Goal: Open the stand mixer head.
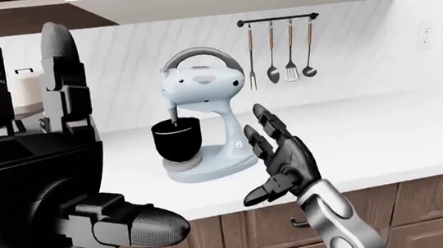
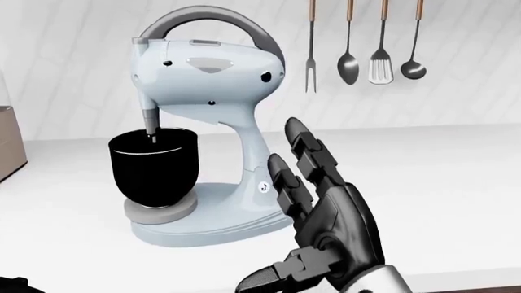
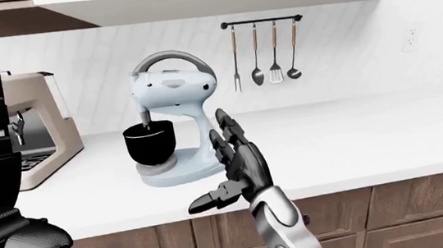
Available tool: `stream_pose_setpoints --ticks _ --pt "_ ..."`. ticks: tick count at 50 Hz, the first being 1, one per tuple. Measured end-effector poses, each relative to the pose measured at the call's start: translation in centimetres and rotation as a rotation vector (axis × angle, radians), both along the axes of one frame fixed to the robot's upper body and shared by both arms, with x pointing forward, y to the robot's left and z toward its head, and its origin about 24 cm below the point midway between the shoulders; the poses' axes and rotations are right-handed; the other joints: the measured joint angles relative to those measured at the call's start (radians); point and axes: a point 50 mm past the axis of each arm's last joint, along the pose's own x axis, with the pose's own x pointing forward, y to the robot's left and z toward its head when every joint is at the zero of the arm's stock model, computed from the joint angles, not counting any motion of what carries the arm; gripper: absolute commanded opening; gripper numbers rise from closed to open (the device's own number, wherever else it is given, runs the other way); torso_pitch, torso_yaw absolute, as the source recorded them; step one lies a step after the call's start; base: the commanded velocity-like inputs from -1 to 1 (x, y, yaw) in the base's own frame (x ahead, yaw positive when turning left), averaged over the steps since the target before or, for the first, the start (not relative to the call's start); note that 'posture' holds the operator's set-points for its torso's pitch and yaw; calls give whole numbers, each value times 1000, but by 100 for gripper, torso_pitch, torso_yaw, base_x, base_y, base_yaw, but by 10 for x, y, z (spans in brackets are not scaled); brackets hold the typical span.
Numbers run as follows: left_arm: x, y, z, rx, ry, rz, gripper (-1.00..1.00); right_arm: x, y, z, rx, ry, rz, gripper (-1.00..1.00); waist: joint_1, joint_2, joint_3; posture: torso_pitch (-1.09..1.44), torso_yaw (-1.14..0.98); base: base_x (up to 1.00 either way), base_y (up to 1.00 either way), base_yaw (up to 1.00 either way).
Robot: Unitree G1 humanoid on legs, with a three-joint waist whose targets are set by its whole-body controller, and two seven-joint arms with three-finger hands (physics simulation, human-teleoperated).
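Observation:
The pale blue stand mixer [image 2: 207,70] stands on the white counter [image 2: 440,171] with its head down and a grey arched handle on top. Its beater shaft reaches into the black bowl [image 2: 153,168] on the base. My right hand [image 2: 285,213] is open with fingers spread and pointing up. It sits just right of the mixer's column and nearer the camera, holding nothing. My left hand [image 1: 83,144] fills the left of the left-eye view, raised close to the camera. It is open and away from the mixer.
Several utensils [image 2: 362,43] hang from a rail on the wall at the upper right of the mixer. A beige coffee machine [image 3: 36,128] stands on the counter at the left. Wooden cabinet drawers [image 3: 331,224] run below the counter edge.

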Motion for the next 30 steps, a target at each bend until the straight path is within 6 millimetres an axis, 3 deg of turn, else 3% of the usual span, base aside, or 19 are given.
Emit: stream_pose_setpoints --ticks 30 --pt "0 0 0 1 0 0 100 0 5 -26 -36 54 12 100 0 2 0 -65 0 0 0 0"
